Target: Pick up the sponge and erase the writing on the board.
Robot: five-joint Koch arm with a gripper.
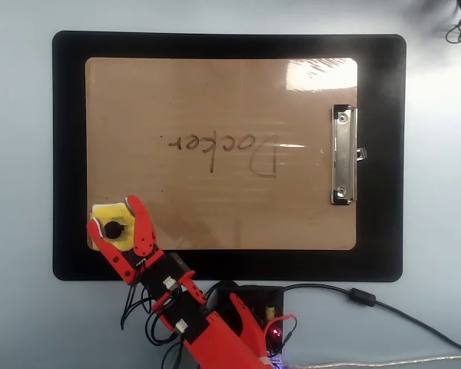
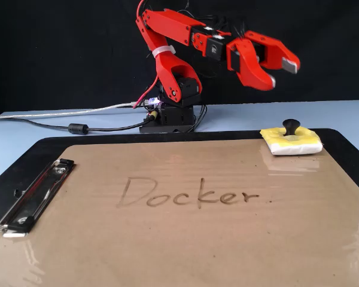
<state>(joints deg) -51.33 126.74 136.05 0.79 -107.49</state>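
Note:
The yellow sponge (image 1: 106, 214) with a dark round knob lies on the near-left corner of the brown board (image 1: 215, 92) in the overhead view, and at the far right (image 2: 291, 141) in the fixed view. The writing "Docker" (image 1: 223, 150) (image 2: 191, 196) crosses the middle of the board (image 2: 167, 251). My red gripper (image 1: 113, 215) is open, its two jaws spread on either side of the sponge as seen from overhead. In the fixed view the gripper (image 2: 280, 73) hangs well above the sponge, not touching it, with nothing between its jaws.
The board rests on a larger black mat (image 1: 69, 154). A silver clip (image 1: 343, 154) (image 2: 36, 194) sits at one end of the board. The arm's base (image 2: 170, 113) and cables (image 1: 384, 307) (image 2: 60, 119) lie beyond the mat's edge.

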